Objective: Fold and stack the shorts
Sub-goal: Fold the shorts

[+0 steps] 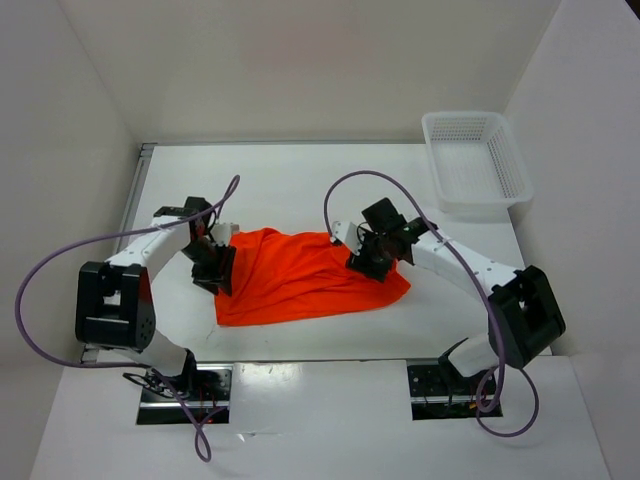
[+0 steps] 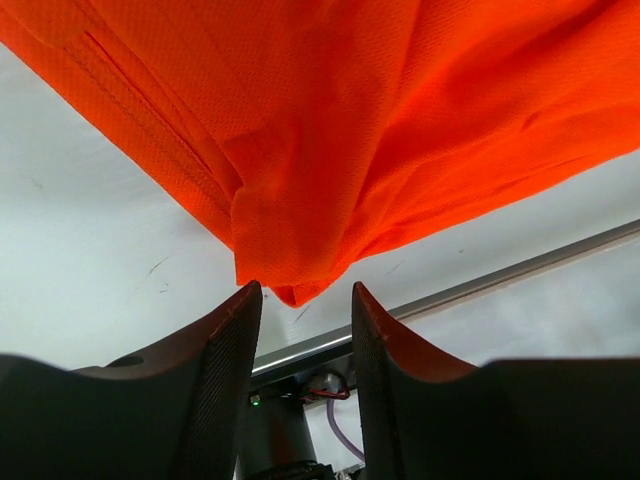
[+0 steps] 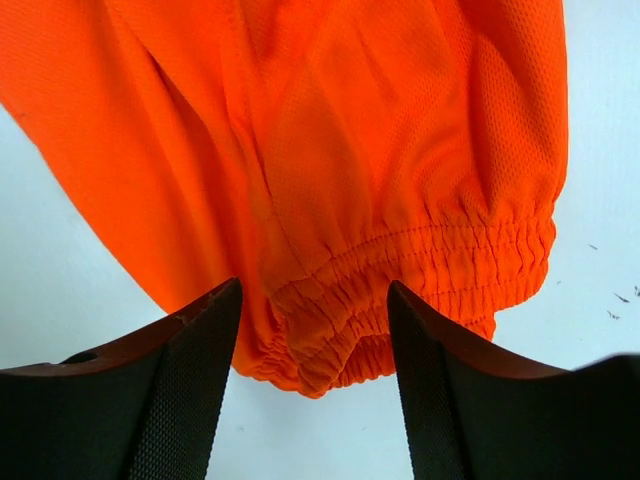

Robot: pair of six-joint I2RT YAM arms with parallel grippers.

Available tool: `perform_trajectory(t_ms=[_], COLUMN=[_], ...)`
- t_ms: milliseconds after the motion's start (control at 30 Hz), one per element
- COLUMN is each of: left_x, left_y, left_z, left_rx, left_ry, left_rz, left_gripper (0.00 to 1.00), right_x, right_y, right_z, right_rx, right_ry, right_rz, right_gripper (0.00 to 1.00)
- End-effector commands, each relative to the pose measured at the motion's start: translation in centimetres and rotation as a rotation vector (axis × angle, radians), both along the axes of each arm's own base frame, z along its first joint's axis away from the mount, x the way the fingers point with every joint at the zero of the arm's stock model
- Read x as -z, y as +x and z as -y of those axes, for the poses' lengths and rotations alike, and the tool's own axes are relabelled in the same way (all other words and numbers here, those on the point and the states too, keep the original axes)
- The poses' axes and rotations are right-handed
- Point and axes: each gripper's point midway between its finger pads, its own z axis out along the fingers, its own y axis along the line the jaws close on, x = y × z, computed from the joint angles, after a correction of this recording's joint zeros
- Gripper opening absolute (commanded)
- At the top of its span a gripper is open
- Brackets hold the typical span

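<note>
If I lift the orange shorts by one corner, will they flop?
Probably floppy: the shorts lie creased and flat, so a one-corner lift likely drapes. Likely light, since their mesh looks thin. The gathered waistband seems the firmest grab spot.

Bright, even overhead light, soft shadows; the shorts (image 1: 300,278) look oversaturated, perhaps losing detail

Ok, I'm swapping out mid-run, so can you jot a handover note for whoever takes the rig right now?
Left gripper: open, a corner of the shorts at its fingertips, not clamped.
Right gripper: open, astride the elastic waistband, not clamped.
Shorts: lying on the table between both arms, apart from the white basket at far right.
Done: fabric appears folded over, with layers showing.
Left: probably a further fold, then stacking.
</note>
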Motion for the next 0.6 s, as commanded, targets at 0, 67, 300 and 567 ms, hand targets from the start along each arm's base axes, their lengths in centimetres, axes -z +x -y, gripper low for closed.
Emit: perform_trajectory(t_ms=[0, 67, 300, 567], left_x=[1.7, 2.8, 3.0, 4.3], left_y=[-0.8, -0.2, 3.6, 0.6], left_z=[-0.1, -0.8, -1.2, 0.0], left_rx=[0.023, 0.022, 0.016, 0.023], left_ry=[0.028, 0.072, 0.106, 0.033], left_rz=[-0.035, -0.026, 0.066, -0.067], left_gripper=[0.49, 0.49, 0.49, 0.26], right_x=[1.1, 2.1, 2.4, 3.0], right_y=[0.9, 1.5, 2.0, 1.6], right_z=[-0.1, -0.1, 0.0, 0.6], right_rx=[0.016, 0.048, 0.06, 0.066], right_ry=[-0.029, -0.041, -0.051, -0.071], right_rz=[0.033, 0.027, 0.049, 0.038], right_gripper=[0.65, 0.65, 0.52, 0.19])
